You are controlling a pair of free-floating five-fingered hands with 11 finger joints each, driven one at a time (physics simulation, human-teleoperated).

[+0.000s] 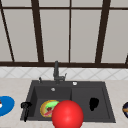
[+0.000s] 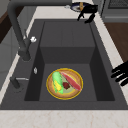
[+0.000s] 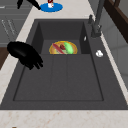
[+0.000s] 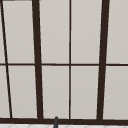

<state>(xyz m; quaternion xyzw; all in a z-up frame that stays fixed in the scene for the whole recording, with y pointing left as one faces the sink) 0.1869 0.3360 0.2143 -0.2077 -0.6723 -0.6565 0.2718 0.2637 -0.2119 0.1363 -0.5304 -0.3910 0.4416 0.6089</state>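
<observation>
Showing at the sink's near edge, a red ball fronts the plate of food in the left basin. The left hand, fingers straight and empty, hangs by the left rim. The right hand, loosely open, hangs over the right basin. By my judgement nothing is grasped yet, and reaching the plate calls for going lower.

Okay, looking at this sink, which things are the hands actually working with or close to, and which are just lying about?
In hand or nearby:
left hand, fingers hanging relaxed at the basin's left edge
right hand, over the right half of the sink
yellow-rimmed plate of food in the left basin, untouched

Lying about:
blue plate on the left counter
dark plate on the right counter
faucet
red ball
</observation>
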